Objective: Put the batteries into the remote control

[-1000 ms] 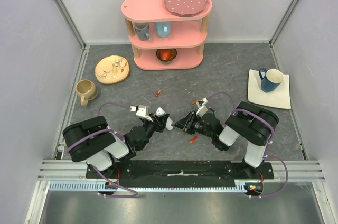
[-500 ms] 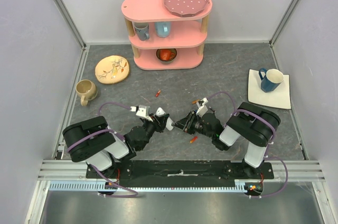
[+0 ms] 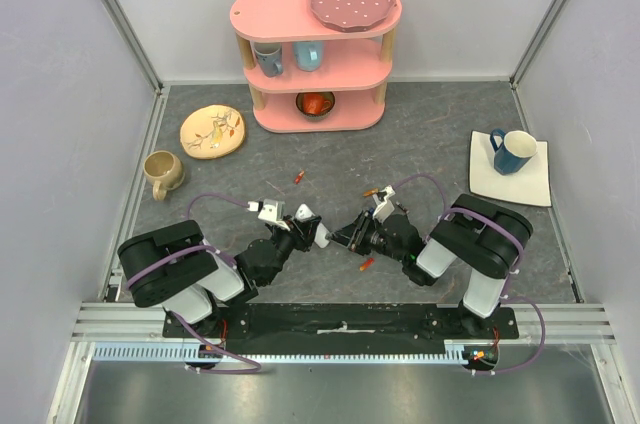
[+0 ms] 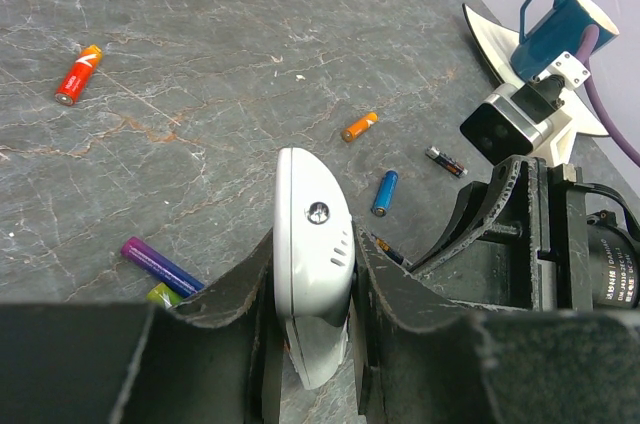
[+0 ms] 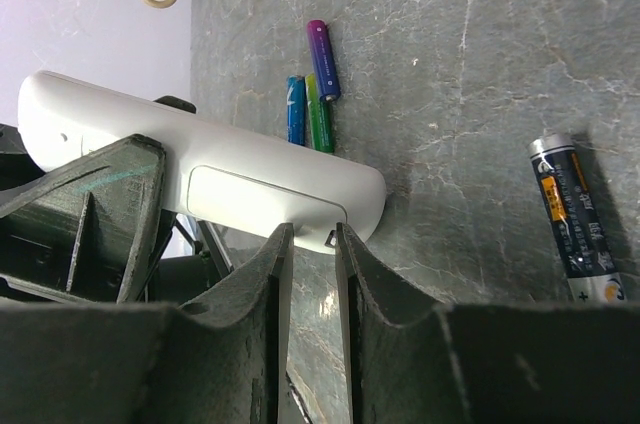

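White remote control (image 4: 311, 219) clamped in left gripper (image 4: 312, 279), long axis pointing toward right gripper (image 5: 310, 244), whose narrowly parted fingers touch its edge, grasp unclear.

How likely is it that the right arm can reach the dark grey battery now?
Probably yes. The dark grey battery lies bare on the table beside the right gripper, nothing over it. The gripper sits at the remote control and would have to leave that first.

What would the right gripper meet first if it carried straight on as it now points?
Probably the remote control, held by the left gripper; the right gripper points at its cover, nearly touching.
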`<state>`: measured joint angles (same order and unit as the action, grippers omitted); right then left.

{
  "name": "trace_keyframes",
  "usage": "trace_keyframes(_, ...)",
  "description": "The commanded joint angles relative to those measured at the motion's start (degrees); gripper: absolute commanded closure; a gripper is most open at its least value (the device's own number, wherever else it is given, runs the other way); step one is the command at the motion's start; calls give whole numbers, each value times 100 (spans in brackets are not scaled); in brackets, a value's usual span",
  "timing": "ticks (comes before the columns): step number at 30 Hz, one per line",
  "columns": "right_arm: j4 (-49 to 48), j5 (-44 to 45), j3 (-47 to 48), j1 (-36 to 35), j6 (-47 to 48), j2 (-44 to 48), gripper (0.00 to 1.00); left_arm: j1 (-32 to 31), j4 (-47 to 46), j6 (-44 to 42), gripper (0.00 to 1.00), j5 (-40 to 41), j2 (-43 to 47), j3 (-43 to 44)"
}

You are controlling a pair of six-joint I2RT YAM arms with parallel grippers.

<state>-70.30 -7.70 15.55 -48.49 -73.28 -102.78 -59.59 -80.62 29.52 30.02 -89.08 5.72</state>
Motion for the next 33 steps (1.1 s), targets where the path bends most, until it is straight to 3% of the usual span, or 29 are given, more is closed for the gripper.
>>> trace_keyframes(1,-678,-12,1,-20,33,223,70,-70,-587,-183,98,118,13,-18)
trace_keyframes(33,-669,76,-140,15,68,241,69,-70,-139,98,98,-5,400,-9)
